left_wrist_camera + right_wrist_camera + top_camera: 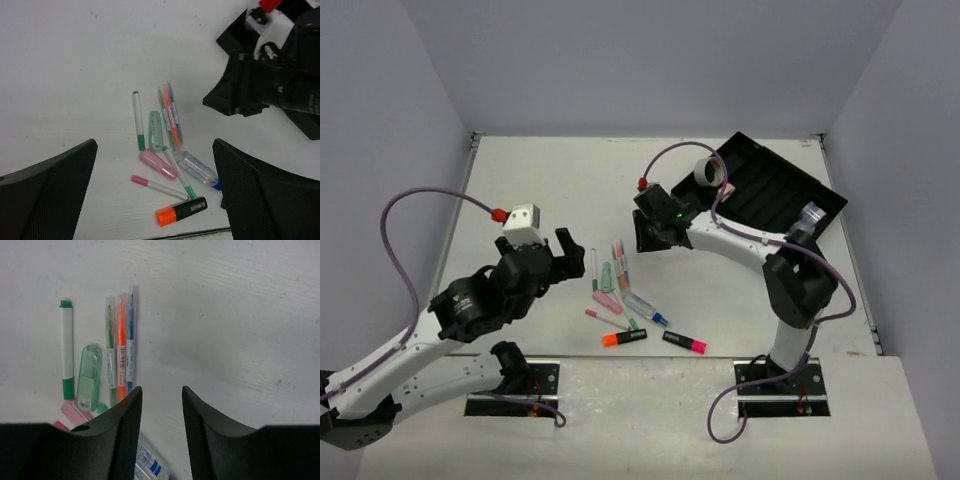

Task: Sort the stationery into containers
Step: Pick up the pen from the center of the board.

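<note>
White pen (137, 119) pointing near-to-far, orange-tipped highlighter (182, 211) lying crosswise

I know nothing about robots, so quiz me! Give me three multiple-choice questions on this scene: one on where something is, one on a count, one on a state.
1. Where on the table does the black tray sit?
A. far right corner
B. near left corner
C. dead centre

2. How many black highlighters lie on the table?
A. one
B. two
C. four

3. How are the left fingers?
A. clamped on a pen
B. pressed shut
C. spread wide, empty

Answers:
1 A: the top view shows it by the far right walls.
2 B: one has an orange end, the other a pink end.
3 C: a broad gap parts them and nothing sits in it.
</note>
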